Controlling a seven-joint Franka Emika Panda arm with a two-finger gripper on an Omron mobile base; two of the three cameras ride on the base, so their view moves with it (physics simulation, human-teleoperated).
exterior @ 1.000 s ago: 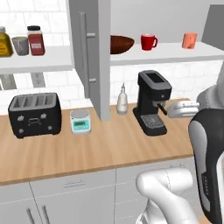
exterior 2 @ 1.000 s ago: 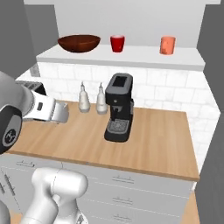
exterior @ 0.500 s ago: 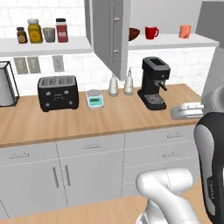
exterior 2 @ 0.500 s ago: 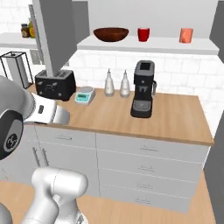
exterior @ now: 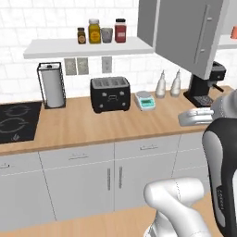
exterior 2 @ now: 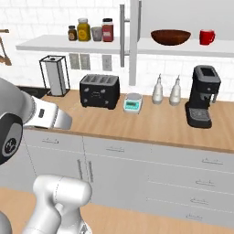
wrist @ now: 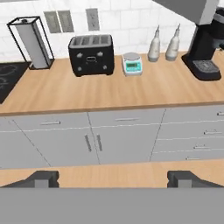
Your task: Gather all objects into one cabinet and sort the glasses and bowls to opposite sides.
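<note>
We see a long wooden counter (exterior 2: 151,121) carrying a paper towel holder (exterior 2: 54,75), black toaster (exterior 2: 99,90), small scale (exterior 2: 132,102), two pale bottles (exterior 2: 166,89) and black coffee machine (exterior 2: 202,96). An open white shelf (exterior: 88,46) holds three spice jars (exterior: 100,31) and a pale grey cup (exterior: 107,34). The cabinet shelf (exterior 2: 183,47) holds a brown bowl (exterior 2: 170,36) and red mug (exterior 2: 207,36).

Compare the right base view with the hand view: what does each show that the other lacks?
Right base view alone: the dark brown bowl and red mug on the cabinet shelf, and the pale grey cup among spice jars. Hand view alone: the open gripper. Both: toaster, scale, coffee machine.
</note>
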